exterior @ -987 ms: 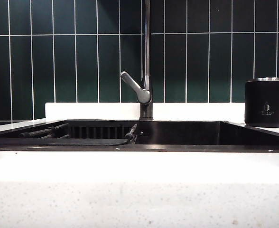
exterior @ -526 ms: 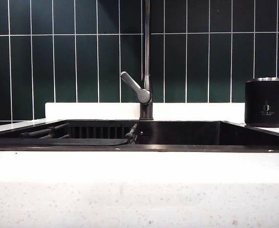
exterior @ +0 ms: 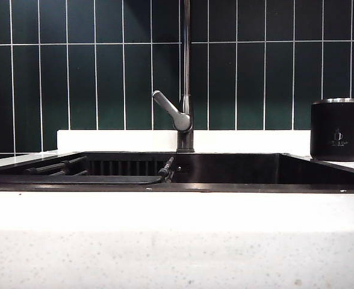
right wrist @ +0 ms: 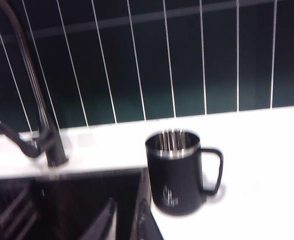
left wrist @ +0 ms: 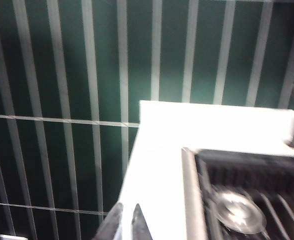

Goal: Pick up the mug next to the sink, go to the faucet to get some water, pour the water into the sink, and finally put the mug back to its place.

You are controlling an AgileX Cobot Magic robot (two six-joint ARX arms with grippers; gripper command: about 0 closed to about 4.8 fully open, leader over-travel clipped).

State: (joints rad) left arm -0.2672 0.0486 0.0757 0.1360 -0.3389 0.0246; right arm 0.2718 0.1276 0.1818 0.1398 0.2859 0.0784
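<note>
- Four steps appear outstanding, or possibly all done: mug [exterior: 336, 129] stands upright on the counter [exterior: 177, 241] beside the sink [exterior: 225, 171], no water visible.
- Mug: matte black cylinder, silver rim, thin loop handle.
- Faucet [exterior: 186, 78]: slim dark metal, slanted lever.
- Left end effector [left wrist: 126, 225]: clenched, empty, over the counter corner.
- Right end effector [right wrist: 122, 222]: slightly parted, empty, near the mug.

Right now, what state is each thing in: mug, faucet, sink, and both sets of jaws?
mug: upright on the counter beside the sink, not held.
faucet: no water running.
sink: rack inside.
left gripper: jaws shut, empty.
right gripper: jaws slightly apart, short of the mug.
</note>
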